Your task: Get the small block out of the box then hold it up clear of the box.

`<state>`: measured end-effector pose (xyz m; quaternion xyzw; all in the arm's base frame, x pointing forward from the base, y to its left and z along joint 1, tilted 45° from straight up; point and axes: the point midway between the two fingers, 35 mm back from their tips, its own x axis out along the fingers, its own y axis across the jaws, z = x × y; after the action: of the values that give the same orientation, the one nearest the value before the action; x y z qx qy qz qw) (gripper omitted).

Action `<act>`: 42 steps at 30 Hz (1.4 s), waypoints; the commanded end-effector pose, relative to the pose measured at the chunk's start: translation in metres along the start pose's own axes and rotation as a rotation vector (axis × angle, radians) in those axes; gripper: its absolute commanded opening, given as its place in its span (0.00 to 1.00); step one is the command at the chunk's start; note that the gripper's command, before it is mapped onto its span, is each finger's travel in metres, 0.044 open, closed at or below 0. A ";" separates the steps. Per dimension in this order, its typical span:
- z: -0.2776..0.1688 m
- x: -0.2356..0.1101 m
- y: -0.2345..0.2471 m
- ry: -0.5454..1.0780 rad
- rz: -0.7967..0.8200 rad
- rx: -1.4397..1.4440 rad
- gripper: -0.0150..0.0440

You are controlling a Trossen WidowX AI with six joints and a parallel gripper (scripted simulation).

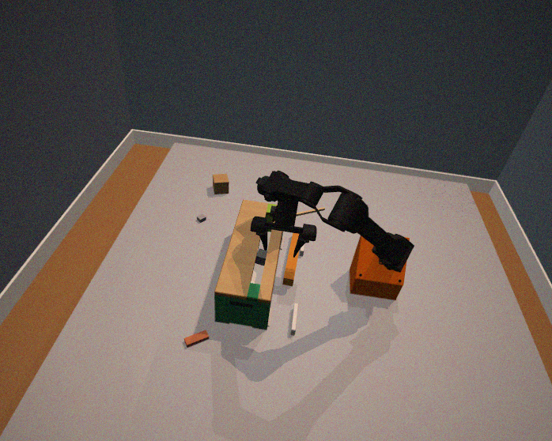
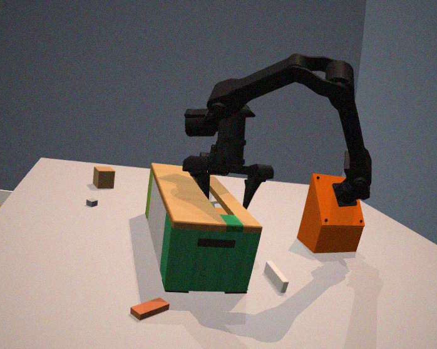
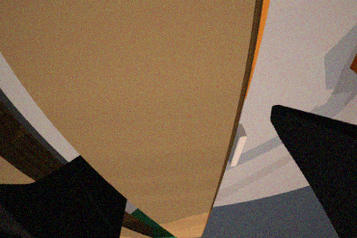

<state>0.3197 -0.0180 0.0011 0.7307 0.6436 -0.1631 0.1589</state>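
Grey tabletop (image 1: 409, 332): your gripper (image 1: 281, 246), spread and empty, has one finger in the box (image 2: 196, 202) slot, the block (image 1: 260, 258) just nearer along that slot's length.

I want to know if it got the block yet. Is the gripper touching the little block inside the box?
Cannot tell. In the top view one finger dips into the box's slot just above the dark block, but no view shows contact or gap plainly.
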 end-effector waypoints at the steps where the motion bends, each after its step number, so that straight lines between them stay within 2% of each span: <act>1: -0.010 0.004 0.000 0.003 -0.002 -0.001 0.93; 25: -0.052 0.019 0.000 0.005 -0.002 -0.001 0.93; 33: -0.038 0.014 0.000 0.004 -0.002 -0.001 0.93; 42: -0.044 0.016 0.000 0.005 -0.002 -0.001 0.93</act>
<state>0.3237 0.0121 0.0319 0.7317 0.6434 -0.1596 0.1585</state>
